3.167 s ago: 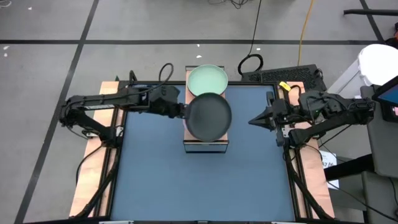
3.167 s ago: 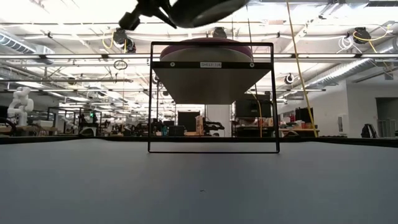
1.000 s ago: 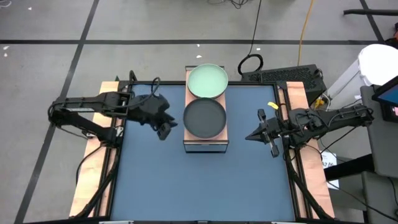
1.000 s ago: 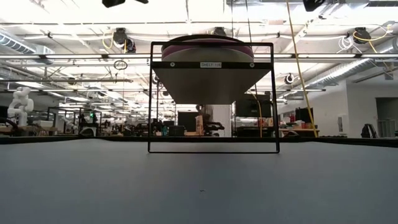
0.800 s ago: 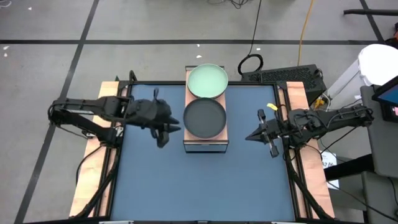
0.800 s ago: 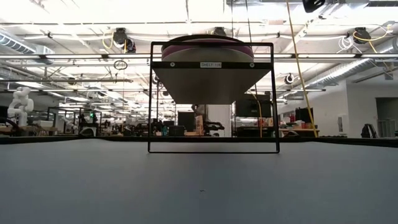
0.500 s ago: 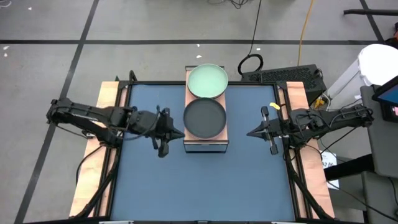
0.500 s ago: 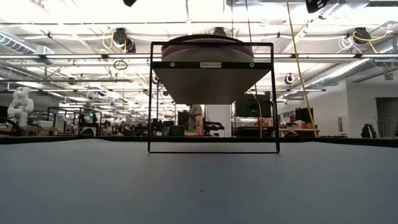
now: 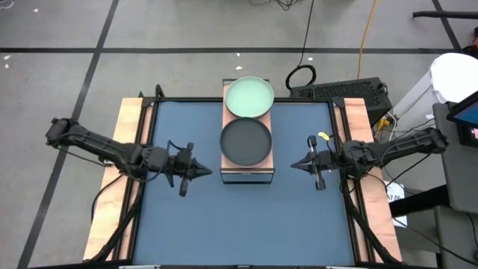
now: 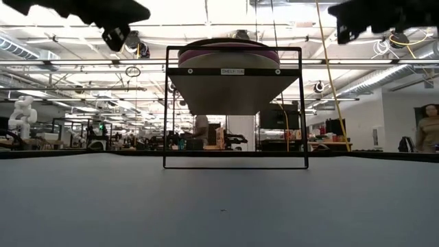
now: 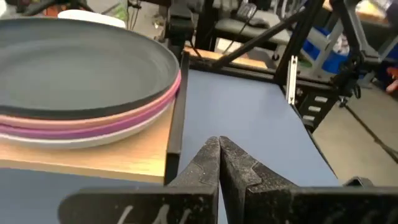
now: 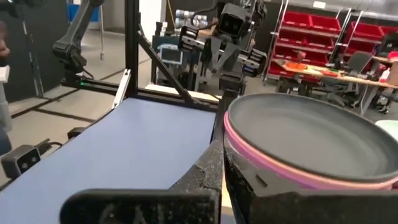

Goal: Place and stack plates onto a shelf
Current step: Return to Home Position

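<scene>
The shelf (image 9: 247,171) stands at the mat's far middle, its light wood top (image 11: 93,158) showing under the plates. A mint green plate (image 9: 249,97) tops the far half. A black plate (image 9: 246,142) tops the near stack, resting on pink and purple plates (image 11: 124,115) with a pale one beneath. In the low view the stack (image 10: 230,46) sits on the shelf's top. My left gripper (image 9: 209,172) hangs shut left of the shelf's near end, pointing at it. My right gripper (image 9: 293,165) hangs shut on the opposite side. Neither touches anything.
The dark blue mat (image 9: 246,224) covers the table, bare in front of the shelf. Wooden side strips (image 9: 112,187) and black frame rails run along both edges. Cables and a keyboard (image 9: 336,90) lie behind the table. A person (image 10: 429,130) stands far off in the room.
My left gripper has drawn away from the shelf's left side toward the near edge and come down, its arm folding back to the left. My right gripper has also come down a good way. Both now show at the top of the low view. The black plate has gone from my left gripper onto its stack.
</scene>
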Available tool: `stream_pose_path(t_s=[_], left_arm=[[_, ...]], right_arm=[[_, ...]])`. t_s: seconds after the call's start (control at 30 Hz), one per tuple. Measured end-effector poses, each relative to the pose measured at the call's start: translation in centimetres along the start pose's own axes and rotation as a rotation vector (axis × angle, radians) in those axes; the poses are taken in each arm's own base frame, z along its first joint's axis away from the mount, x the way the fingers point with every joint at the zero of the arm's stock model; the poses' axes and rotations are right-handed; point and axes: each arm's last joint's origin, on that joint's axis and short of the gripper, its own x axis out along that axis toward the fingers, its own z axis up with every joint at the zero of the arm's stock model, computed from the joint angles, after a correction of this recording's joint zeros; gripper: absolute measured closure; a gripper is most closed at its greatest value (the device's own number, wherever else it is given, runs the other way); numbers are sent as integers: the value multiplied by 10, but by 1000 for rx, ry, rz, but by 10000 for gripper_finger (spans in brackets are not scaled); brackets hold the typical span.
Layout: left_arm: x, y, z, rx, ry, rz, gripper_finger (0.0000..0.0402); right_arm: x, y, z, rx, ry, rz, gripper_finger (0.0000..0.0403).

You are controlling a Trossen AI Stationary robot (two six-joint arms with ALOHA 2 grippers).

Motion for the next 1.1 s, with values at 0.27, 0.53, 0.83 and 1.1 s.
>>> stream_pose_path(t_s=[0.27, 0.53, 0.83, 1.1], left_arm=[[-22, 4, -29, 2, -52, 14, 401], [-32, 7, -57, 32, -79, 48, 401], [-42, 18, -85, 35, -84, 64, 401], [-56, 25, -97, 41, -157, 47, 401]], right_arm=[[-5, 4, -39, 6, -82, -16, 403], [-9, 6, -63, 31, -30, -4, 403], [-17, 6, -61, 57, -126, -11, 403], [-19, 6, -63, 56, -103, -7, 403]])
